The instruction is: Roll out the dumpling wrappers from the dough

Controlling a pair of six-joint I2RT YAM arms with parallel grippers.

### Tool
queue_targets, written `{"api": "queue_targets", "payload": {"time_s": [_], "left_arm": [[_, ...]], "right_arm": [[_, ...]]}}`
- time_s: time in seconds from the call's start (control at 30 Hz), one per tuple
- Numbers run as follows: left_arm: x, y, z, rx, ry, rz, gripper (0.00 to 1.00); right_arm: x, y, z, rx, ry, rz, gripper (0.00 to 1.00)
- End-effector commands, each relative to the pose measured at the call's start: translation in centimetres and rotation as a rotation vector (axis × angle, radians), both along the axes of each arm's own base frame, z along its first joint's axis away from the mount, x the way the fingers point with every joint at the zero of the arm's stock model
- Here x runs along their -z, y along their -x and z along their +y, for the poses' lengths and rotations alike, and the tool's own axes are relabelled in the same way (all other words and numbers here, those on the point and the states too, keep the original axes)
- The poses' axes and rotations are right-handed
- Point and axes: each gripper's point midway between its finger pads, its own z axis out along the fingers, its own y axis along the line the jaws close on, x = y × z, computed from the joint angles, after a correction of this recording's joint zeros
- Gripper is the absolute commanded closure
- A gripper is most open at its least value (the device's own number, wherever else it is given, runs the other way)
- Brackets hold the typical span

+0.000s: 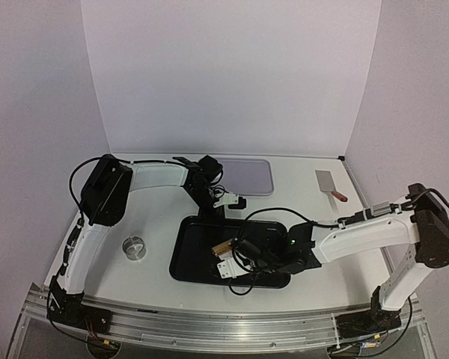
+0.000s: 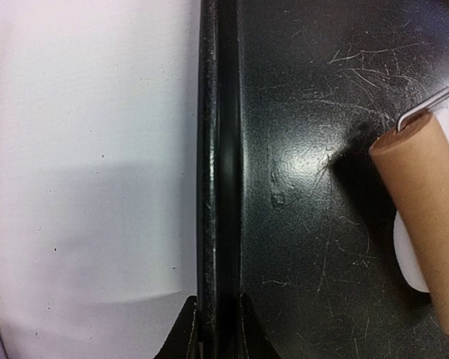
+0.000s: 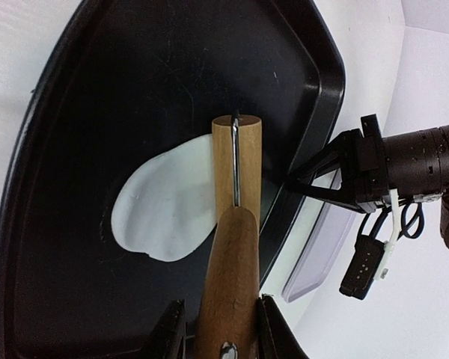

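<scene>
Dough (image 3: pixel 161 213) flattened under roller (image 3: pixel 251 172), just beyond right claw (image 3: pixel 221 329)

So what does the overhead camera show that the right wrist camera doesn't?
Only overhead: a metal ring and a scraper lying on the table, plus both arms in full. Only the right wrist: the flattened white dough, partly under the roller, which the overhead view does not show. Both: the black tray, the wooden roller and the grey tray beyond it.
</scene>
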Motion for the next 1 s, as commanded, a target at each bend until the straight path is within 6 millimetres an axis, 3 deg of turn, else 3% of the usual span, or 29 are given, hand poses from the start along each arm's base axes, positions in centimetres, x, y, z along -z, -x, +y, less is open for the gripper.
{"api": "queue_targets", "payload": {"time_s": [0.0,0.13,0.23,0.5,0.8,0.9,0.97], "left_arm": [[4.2,-1.4,2.6,-0.034,-0.145,-0.055,1.00],[4.3,-1.5,2.6,-0.041,-0.140,-0.050,1.00],[4.3,-1.4,2.8,-0.042,-0.143,-0.044,1.00],[4.1,-1.6,3.0,-0.041,-0.147,-0.053,1.00],[4.2,-1.7,2.8,-0.046,-0.143,-0.051,1.00],[4.1,-1.6,2.8,-0.048,-0.140,-0.048,1.00],[4.2,-1.6,2.9,-0.050,-0.142,-0.046,1.00]], "right_arm": [[8.2,8.8,-11.0,-0.058,0.415,0.391,1.00],[7.6,9.8,-12.8,-0.033,0.450,0.403,1.00],[7.8,9.9,-12.9,-0.061,0.468,0.409,1.00],[9.1,6.7,-8.2,-0.081,0.408,0.386,1.00],[7.2,10.1,-12.7,-0.024,0.411,0.433,1.00],[7.6,9.6,-12.7,-0.057,0.444,0.423,1.00],[8.2,8.7,-11.4,-0.060,0.434,0.436,1.00]]}}
